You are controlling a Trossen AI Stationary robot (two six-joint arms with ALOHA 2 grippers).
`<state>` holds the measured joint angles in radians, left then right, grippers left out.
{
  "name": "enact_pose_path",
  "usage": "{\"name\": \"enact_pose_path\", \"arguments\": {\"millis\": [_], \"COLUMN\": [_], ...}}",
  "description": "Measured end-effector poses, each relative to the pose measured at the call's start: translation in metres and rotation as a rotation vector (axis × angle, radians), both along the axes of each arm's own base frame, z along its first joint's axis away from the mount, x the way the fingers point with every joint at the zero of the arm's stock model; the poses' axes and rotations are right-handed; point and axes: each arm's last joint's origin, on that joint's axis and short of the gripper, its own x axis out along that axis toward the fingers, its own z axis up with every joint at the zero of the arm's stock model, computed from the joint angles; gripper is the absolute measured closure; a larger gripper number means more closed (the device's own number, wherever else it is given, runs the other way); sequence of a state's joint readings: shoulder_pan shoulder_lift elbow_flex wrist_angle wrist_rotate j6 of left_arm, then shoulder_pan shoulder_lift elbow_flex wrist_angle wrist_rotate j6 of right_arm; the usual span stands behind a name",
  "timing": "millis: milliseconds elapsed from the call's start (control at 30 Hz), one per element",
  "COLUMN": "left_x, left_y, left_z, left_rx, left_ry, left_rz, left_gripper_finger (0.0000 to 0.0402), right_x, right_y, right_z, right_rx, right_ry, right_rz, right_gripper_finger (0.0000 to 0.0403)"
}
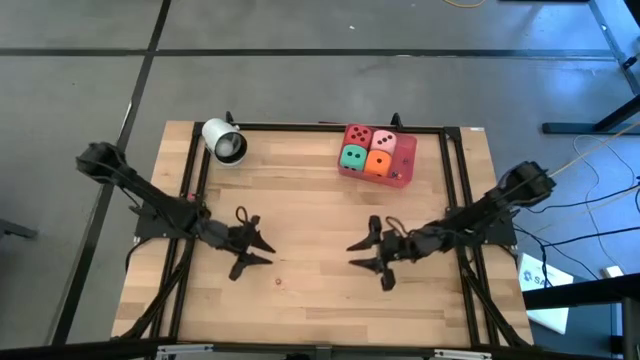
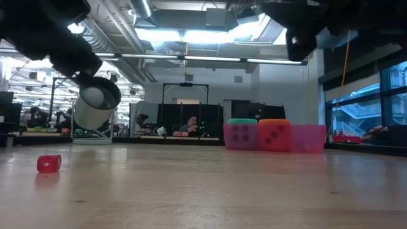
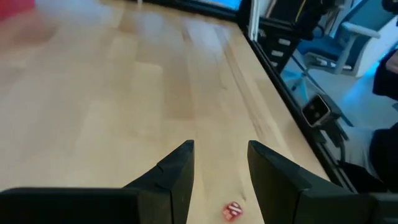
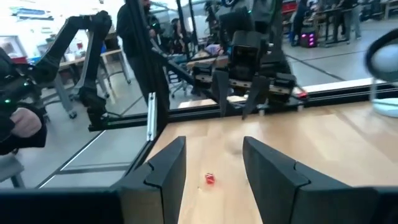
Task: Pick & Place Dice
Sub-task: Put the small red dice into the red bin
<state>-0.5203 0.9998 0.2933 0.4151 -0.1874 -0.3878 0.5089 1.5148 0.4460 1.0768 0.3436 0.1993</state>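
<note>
- Presently, a small red die (image 1: 278,281) lies loose on the bare table (image 1: 300,210), between the two arms and toward the near edge.
- Left gripper (image 1: 252,257): fingers parted, empty. The die sits just beyond its tips, at about 5 o'clock from them in the high view; in the left wrist view the die (image 3: 232,211) shows in the gap between the fingers (image 3: 177,171).
- Right gripper (image 1: 372,258): fingers parted, empty. The die lies well off, at about 9 o'clock.
- Judgement: left arm is nearer; a short advance should bracket the die. A cube has no long axis to align.
- The other four dice (image 1: 366,150) sit in the red tray (image 1: 402,178) at the far edge.
</note>
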Motion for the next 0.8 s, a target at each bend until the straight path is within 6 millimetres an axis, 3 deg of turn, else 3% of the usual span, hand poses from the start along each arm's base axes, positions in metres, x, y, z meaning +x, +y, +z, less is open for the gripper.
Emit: {"name": "enact_pose_path", "arguments": {"millis": [267, 500, 800], "left_x": [0.008, 0.017, 0.029], "left_y": [-0.034, -0.062, -0.076], "left_z": [-0.009, -0.023, -0.054], "left_rx": [0.022, 0.157, 0.276], "left_ry": [0.065, 0.104, 0.202], "left_rz": [-0.053, -0.084, -0.108], "left_gripper_finger": [0.0258, 0.0258, 0.0258], "right_x": [0.028, 0.033, 0.038], "right_y": [0.025, 0.041, 0.055], "right_z": [-0.006, -0.018, -0.015], "right_rx": [-0.008, 0.025, 0.057], "right_ry": [0.018, 0.054, 0.038], "right_rz": [0.012, -0.059, -0.089], "right_gripper_finger": [0.0244, 0.0244, 0.0244]}}
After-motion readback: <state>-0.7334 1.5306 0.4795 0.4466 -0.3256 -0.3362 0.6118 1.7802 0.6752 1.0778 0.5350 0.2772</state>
